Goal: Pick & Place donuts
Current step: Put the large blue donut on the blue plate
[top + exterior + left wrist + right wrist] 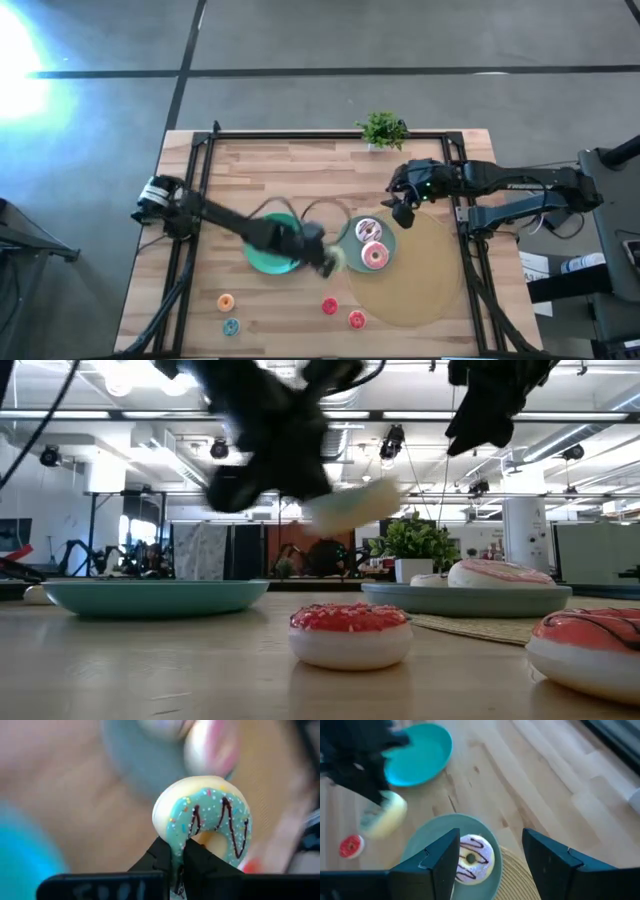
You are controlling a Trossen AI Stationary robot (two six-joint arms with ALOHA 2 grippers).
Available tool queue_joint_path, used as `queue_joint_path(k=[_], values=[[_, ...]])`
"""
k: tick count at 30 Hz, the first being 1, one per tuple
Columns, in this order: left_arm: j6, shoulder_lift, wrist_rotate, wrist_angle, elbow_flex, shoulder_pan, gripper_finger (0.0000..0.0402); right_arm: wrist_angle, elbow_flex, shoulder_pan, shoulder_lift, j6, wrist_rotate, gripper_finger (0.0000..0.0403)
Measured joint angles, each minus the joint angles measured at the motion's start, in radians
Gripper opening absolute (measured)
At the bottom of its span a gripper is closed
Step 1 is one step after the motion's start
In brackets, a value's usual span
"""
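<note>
Carrying teal-iced donut (207, 822), rim pinched tight in left gripper (325, 262), mid-frame in high view, betw bare teal plate (262, 259) & plate w/ two donuts (349, 237). Keep grip square, lower before release. Right gripper (404, 213) open, empty, hovering centre-right.

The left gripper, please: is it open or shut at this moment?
Shut. The left gripper pinches the rim of the green-yellow donut, carried clear of the table.

Left arm reaches across the desk (300, 165), gripper (181, 862) raised, fingers (161, 855) pinched on a green donut (210, 820). Right arm bent in from desk's right edge, gripper (490, 855) raised, fingers (442, 855) spread apart, holding nothing.
</note>
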Motion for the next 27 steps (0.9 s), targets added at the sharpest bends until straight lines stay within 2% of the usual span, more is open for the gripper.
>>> queue_joint_path(k=[4,8,13,19,23,27], values=[[0.131,0.043,0.062,0.166,0.069,0.110,0.0001,-0.003,0.000,0.000,-0.052,0.024,0.047,0.0205],[0.209,0.123,0.084,0.145,0.142,0.164,0.0001,-0.009,-0.001,-0.001,-0.085,0.030,0.077,0.0205],[0.217,0.207,0.185,0.137,0.203,0.178,0.0005,-0.024,-0.001,0.000,-0.103,0.033,0.111,0.0205],[0.146,0.286,0.215,0.110,0.237,0.174,0.0067,-0.044,-0.004,0.000,-0.102,0.032,0.128,0.0206],[0.087,0.286,0.231,0.065,0.234,0.178,0.0113,-0.047,-0.013,0.000,-0.095,0.028,0.132,0.0206],[0.109,0.249,0.228,0.027,0.234,0.178,0.0127,-0.042,-0.025,-0.001,-0.093,0.028,0.148,0.0206]])
